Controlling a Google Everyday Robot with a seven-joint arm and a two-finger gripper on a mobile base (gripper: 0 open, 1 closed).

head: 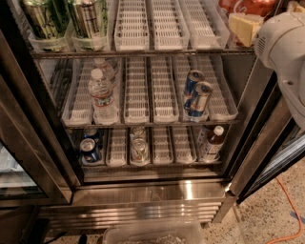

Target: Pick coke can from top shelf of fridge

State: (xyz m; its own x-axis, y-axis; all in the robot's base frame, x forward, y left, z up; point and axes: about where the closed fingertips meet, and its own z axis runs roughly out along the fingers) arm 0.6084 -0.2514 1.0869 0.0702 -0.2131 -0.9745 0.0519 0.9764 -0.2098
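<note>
- The white arm [286, 52] reaches in from the upper right of the fridge [152, 190].
- Its hand [244, 27] sits just beside the red coke can [248, 6]; it is spread.

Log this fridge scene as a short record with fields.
gripper: upper right, by the right end of the top shelf, beside the coke can
coke can: far right of top shelf, cut off by the view's top edge
top shelf left: two tall green cans
middle shelf: water bottles left, two blue-and-silver cans right
bottom shelf: cans left and centre, bottle right
</note>
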